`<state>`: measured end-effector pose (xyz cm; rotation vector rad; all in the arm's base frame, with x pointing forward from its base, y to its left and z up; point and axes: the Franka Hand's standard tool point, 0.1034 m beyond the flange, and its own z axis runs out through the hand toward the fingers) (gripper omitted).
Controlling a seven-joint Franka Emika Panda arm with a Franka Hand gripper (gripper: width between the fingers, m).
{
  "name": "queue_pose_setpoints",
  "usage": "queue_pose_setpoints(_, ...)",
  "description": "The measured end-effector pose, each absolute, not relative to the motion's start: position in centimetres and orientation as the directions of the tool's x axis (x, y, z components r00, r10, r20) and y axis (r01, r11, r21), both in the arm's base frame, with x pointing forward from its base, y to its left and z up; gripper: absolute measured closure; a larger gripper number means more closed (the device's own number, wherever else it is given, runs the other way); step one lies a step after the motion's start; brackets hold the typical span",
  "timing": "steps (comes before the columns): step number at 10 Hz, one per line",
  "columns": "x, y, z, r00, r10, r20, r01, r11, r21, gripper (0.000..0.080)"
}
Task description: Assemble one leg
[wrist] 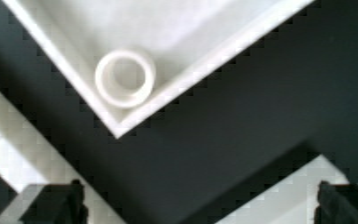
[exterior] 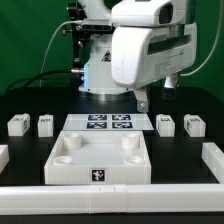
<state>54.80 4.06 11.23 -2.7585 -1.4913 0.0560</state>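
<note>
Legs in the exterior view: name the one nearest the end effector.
The inner leg on the exterior view's right, beside the marker board; the end effector hangs closest to it. Others lie farther.

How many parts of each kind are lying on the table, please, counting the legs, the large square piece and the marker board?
Legs: 4
Large white square piece with corner sockets: 1
Marker board: 1
Total: 6
</note>
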Motion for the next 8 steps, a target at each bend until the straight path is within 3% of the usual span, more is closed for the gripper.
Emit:
queue_pose_setpoints(3, 50.7, 1.1, 9.2, 0.400, 0.916, -0.038, 0.914, -0.401, -0.053, 0.0150)
queue_pose_setpoints(5, 48.7, -0.9, 8.0, 0.375, 0.926, -0.043, 0.923, -0.377, -0.080, 0.0150)
queue_pose_setpoints(8, 48.7, -0.9, 7.9, 0.381, 0.924, -0.044, 0.920, -0.383, -0.083, 0.0150)
